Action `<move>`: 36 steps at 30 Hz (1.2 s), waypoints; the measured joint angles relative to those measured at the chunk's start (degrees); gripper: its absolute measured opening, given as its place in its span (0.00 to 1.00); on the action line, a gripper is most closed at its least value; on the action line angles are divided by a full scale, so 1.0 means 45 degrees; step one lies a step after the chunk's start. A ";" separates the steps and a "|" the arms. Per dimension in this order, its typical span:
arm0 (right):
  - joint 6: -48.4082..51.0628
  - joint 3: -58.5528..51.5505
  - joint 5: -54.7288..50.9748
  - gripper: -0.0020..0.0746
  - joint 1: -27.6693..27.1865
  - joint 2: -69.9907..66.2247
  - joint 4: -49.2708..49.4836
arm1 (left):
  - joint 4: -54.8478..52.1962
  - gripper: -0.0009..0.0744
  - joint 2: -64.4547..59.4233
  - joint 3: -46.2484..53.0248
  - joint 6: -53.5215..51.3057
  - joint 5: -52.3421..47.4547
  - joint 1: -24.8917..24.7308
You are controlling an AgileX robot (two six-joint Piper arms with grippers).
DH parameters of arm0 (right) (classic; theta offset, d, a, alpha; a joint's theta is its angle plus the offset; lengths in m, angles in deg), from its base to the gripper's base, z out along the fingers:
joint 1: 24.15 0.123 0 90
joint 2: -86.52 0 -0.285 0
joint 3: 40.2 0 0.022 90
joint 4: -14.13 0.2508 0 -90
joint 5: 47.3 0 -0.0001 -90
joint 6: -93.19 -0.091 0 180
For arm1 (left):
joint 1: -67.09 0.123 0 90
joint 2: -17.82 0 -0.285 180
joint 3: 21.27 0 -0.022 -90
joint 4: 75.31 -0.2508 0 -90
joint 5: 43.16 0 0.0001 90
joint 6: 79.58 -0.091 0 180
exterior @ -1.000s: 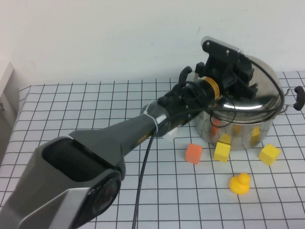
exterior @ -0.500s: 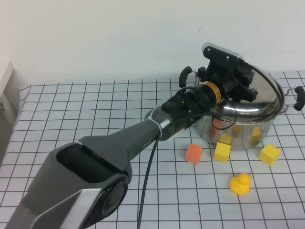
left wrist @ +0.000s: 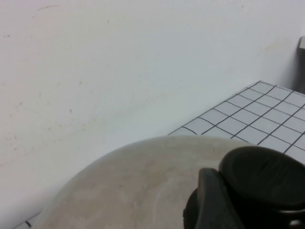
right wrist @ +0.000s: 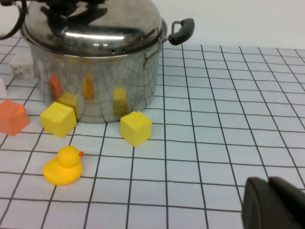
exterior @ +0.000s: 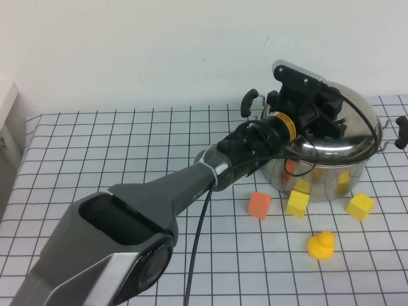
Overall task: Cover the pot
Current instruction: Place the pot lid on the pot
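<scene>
The shiny steel pot [exterior: 319,172] with black side handles stands at the far right of the gridded table; it also shows in the right wrist view [right wrist: 95,81]. The domed steel lid [exterior: 357,121] is still tilted up on its far side. My left gripper [exterior: 325,118] reaches over the pot and is shut on the lid's black knob [left wrist: 267,176], with one finger [left wrist: 214,205] pressed against it. My right gripper [right wrist: 269,205] is shut and empty, low over the table on the near right of the pot, outside the high view.
An orange block [exterior: 259,204], two yellow blocks [exterior: 296,203] [exterior: 360,206] and a yellow toy duck [exterior: 320,245] lie in front of the pot. A white block [right wrist: 21,64] sits by its left side. The wall is close behind.
The lid, tilted up on its far side a second ago, has come down a little but is still tilted on the pot, with my left gripper still holding its knob.
</scene>
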 joint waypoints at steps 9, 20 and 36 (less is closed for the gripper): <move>0.0000 0.0000 0.0000 0.04 0.0000 0.0000 0.0000 | 0.0126 0.45 -0.0239 -0.0028 0.0051 0.0418 0.0000; 0.0000 0.0000 0.0000 0.04 0.0000 0.0000 0.0000 | 0.0712 0.54 -0.0280 -0.0028 0.0051 0.0568 0.0000; 0.0000 0.0000 0.0000 0.04 0.0000 0.0000 0.0000 | 0.0781 0.60 0.1239 -0.0028 -0.1777 -0.0214 0.0287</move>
